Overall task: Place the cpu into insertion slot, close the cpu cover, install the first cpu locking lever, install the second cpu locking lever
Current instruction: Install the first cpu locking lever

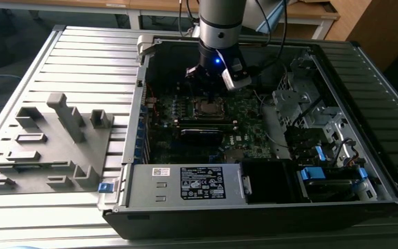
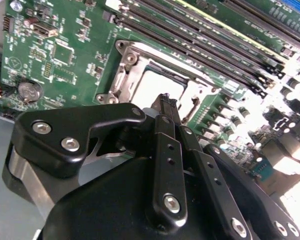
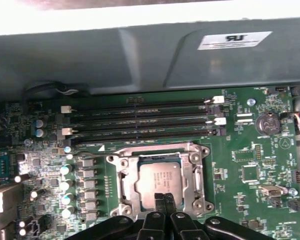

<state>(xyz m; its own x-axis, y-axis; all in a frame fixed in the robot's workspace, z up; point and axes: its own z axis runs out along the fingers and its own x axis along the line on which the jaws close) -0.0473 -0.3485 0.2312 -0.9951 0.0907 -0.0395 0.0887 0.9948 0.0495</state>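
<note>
The cpu [image 3: 160, 177] lies flat in the socket on the green motherboard, its silver-grey top showing through the square opening of the cpu cover [image 3: 121, 175]. The cover lies down flat around the chip. My gripper [image 3: 165, 201] hangs just over the socket's edge, its two black fingers pressed together with nothing visible between them. In the second wrist view the fingertips of the gripper [image 2: 165, 100] meet beside the cpu [image 2: 152, 85] and the cover's frame [image 2: 126, 75]. In the exterior view the gripper [image 1: 209, 96] stands directly above the cpu [image 1: 208, 107] inside the open computer case.
Memory slots [image 3: 140, 120] run alongside the socket, with the case wall [image 3: 140, 60] behind them. A silver-grey power supply box with a white label [image 1: 199, 182] sits at the case front. A grey fixture tray [image 1: 47, 150] lies at the exterior view's left. Drive bays with blue tabs [image 1: 313, 174] fill the right.
</note>
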